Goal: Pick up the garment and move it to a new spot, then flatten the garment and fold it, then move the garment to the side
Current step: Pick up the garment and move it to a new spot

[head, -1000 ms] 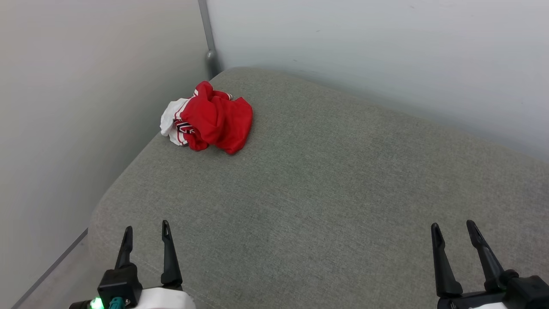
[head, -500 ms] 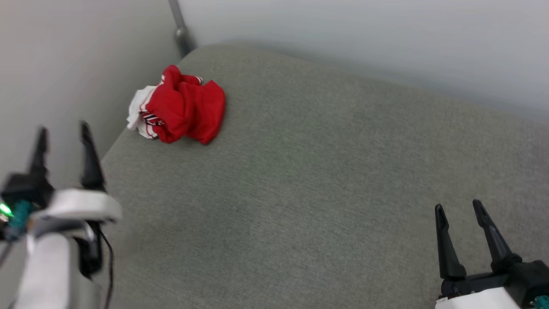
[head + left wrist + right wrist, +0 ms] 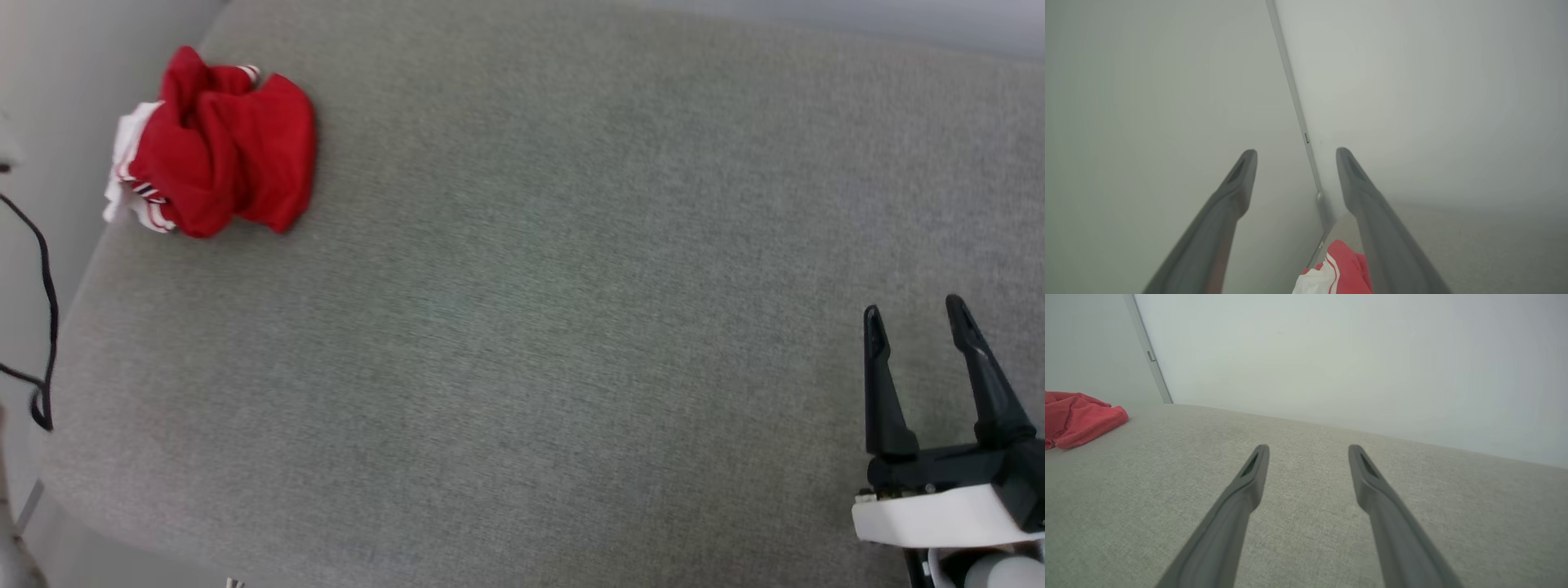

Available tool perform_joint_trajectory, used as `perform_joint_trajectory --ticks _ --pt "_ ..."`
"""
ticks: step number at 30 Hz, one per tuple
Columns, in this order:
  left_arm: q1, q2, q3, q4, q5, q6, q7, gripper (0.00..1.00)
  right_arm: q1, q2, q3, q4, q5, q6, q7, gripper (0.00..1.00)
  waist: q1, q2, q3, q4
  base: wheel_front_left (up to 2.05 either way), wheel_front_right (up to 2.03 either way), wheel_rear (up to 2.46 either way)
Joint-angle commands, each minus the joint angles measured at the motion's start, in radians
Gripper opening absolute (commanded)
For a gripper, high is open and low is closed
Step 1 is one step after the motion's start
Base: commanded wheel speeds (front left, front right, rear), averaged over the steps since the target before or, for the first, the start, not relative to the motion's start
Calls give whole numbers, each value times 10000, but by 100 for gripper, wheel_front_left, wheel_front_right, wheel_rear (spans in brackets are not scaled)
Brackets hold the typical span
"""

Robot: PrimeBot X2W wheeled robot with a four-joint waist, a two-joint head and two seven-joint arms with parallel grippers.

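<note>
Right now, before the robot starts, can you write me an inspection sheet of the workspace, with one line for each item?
Surface: grey fabric cushion, flat, with a woven texture.
Job's things: garment crumpled in a heap at the cushion's far left corner, close to the edge; the red body, a white sleeve and the striped trim show.
Clutter: nothing seen.
Grippers: right gripper open and holding nothing, at the near right of the cushion; left gripper open, raised well above the garment and holding nothing.
Cables: black cable hangs beside the cushion's left edge.
Surroundings: pale walls meet at a corner post behind the cushion.
</note>
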Motion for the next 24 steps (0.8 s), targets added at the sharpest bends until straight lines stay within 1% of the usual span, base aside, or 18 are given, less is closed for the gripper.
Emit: perform_joint_trajectory --ticks 1,5,8,10,14,20,24 --pt "-376 194 -83 181 -63 -111 412 100 -215 11 -22 -80 -39 -3 -18 100 -3 0 642 -417 0 0 0" --pt "-1322 764 -534 922 -549 -373 2343 100 -609 11 -71 -277 -176 -3 -18 100 -3 0 1353 -763 0 0 0" --pt "-1775 1320 -1037 1422 -887 -423 3821 100 -879 10 -102 -465 -249 -5 -19 100 -3 0 1858 -1021 0 0 0" --pt "-1929 1520 -1511 1608 -1420 -423 4717 100 -1049 11 -123 -597 -309 -3 -19 100 -3 0 2155 -1174 0 0 0" --pt "-1933 2150 -2368 1672 -2661 -423 6396 100 -1287 11 -155 -905 -382 -3 -19 100 -3 0 2702 -1424 0 0 0" --pt "-1509 2798 -3256 1512 -4372 -426 8217 100 -1514 11 -178 -1244 -488 -3 -18 100 -3 0 3233 -1607 0 0 0" --pt "-1148 2979 -3760 1477 -5140 -427 9080 100 -1660 11 -171 -1292 -573 -3 -17 100 -3 0 3468 -1649 0 0 0"
